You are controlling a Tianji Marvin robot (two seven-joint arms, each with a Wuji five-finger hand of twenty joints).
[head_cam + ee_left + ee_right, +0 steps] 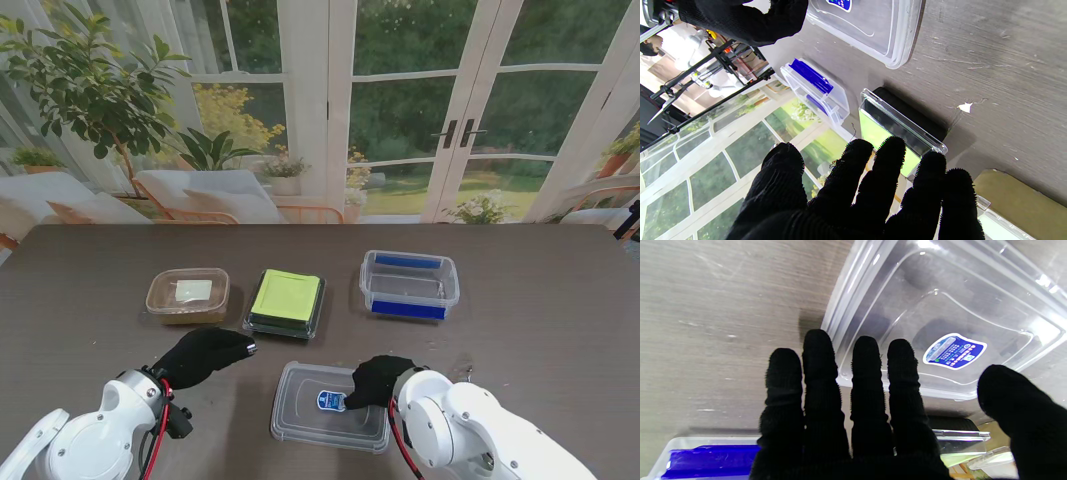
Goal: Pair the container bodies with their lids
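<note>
A clear flat lid [330, 407] with a blue sticker [954, 351] lies on the table near me, between my hands. My right hand [380, 380] hovers at its right edge, fingers [867, 373] spread over the rim, holding nothing. My left hand [203, 354] is open and hangs left of the lid, near the dark box with a lime-green top [286, 301]. A clear box with blue clips [408, 284] stands farther back on the right. A brown box with a clear lid stands back left.
A small white scrap [964, 107] lies on the dark wooden table [540, 330]. Windows, doors and plants stand beyond the far edge.
</note>
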